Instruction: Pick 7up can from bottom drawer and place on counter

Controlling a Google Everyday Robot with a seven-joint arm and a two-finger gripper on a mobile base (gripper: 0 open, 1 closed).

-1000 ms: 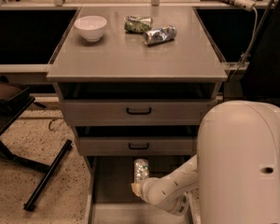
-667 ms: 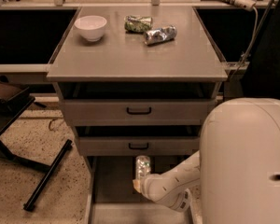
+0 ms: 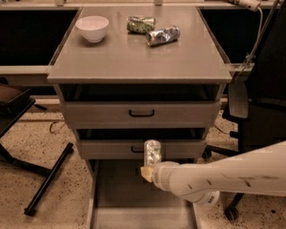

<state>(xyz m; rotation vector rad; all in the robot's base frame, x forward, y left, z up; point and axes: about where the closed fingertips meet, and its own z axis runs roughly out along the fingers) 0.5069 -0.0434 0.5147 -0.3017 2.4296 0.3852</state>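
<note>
The 7up can (image 3: 152,151), pale silvery with a green patch, stands upright in my gripper (image 3: 148,170), in front of the lower grey drawer front. The gripper is shut on the can's lower part and holds it above the open bottom drawer (image 3: 120,194), whose grey floor is bare. My white arm reaches in from the lower right. The grey counter (image 3: 133,58) lies above the two closed drawer fronts.
On the counter are a white bowl (image 3: 92,27), a crumpled dark green can (image 3: 140,24) and a shiny silver-blue can (image 3: 162,36) at the back. A black office chair (image 3: 267,104) stands to the right. A black stand leg (image 3: 48,179) lies on the floor at the left.
The can has risen from low in the bottom drawer to the height of the lower drawer front, held by the gripper. The arm has straightened out to lie level across the right of the view.
</note>
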